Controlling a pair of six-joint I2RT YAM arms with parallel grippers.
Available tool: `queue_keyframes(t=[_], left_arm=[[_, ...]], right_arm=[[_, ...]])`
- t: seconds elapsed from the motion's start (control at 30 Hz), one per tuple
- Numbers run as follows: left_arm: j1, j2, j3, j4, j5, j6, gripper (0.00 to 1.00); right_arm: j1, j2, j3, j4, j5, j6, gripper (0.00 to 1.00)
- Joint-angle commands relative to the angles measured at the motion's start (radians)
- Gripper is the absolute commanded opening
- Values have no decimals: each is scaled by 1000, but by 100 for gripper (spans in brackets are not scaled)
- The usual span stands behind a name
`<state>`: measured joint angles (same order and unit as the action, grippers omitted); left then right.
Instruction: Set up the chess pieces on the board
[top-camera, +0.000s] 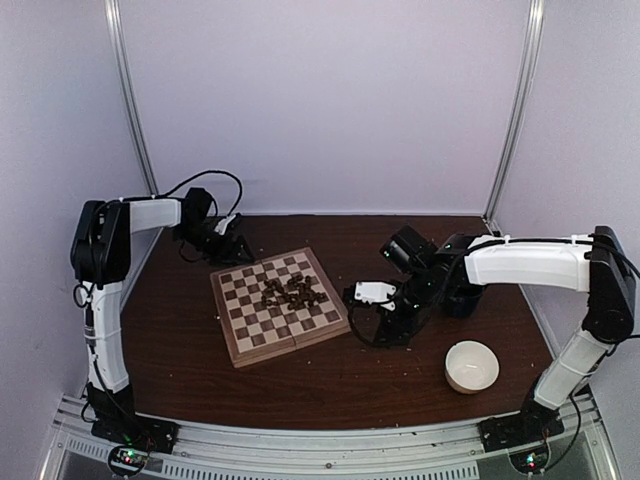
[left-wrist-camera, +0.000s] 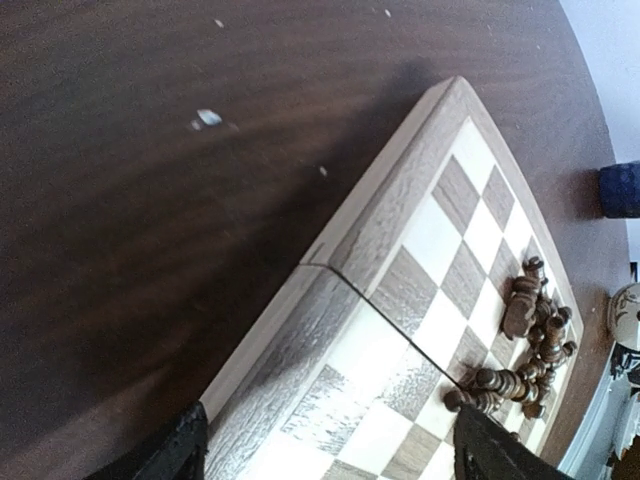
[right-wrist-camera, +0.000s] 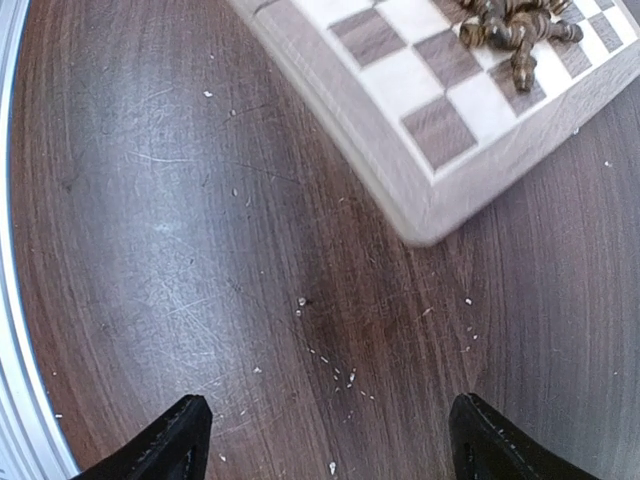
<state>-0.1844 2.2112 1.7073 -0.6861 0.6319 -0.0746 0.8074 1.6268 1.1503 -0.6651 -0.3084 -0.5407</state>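
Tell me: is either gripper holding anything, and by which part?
Nothing is held. The left gripper and right gripper are both open and empty; the chess pieces lie heaped on the board.

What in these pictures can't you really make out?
Chess pieces: top view, too small and heaped to count or name.
Board: right wrist view, only one corner; the top edge cuts off the rest.
Dark blue thing: left wrist view, cut by the right edge; unidentifiable.
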Motion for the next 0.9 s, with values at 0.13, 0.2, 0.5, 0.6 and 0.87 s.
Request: queue_keyframes(t=[0.13,0.2,0.5,0.6,0.87], left_arm=[[-97,-228,-333,-1,83,-63,81],[-123,-289,-419,17,81,-82,81],[-219,-544,-738,139,38,-189,81],[-238,-601,-824,189,21,-227,81],[-357,-645,-903,252,-47,-309,78]], right_arm=[[-20,-52,-76,101,46,18,87],[-28,-53,-94,120,55,19,87],[-90,-2,-109,100,127,-47,87],[-101,9,-120,86,170,-86,87],[-108,116,-93,73,271,-89,87]])
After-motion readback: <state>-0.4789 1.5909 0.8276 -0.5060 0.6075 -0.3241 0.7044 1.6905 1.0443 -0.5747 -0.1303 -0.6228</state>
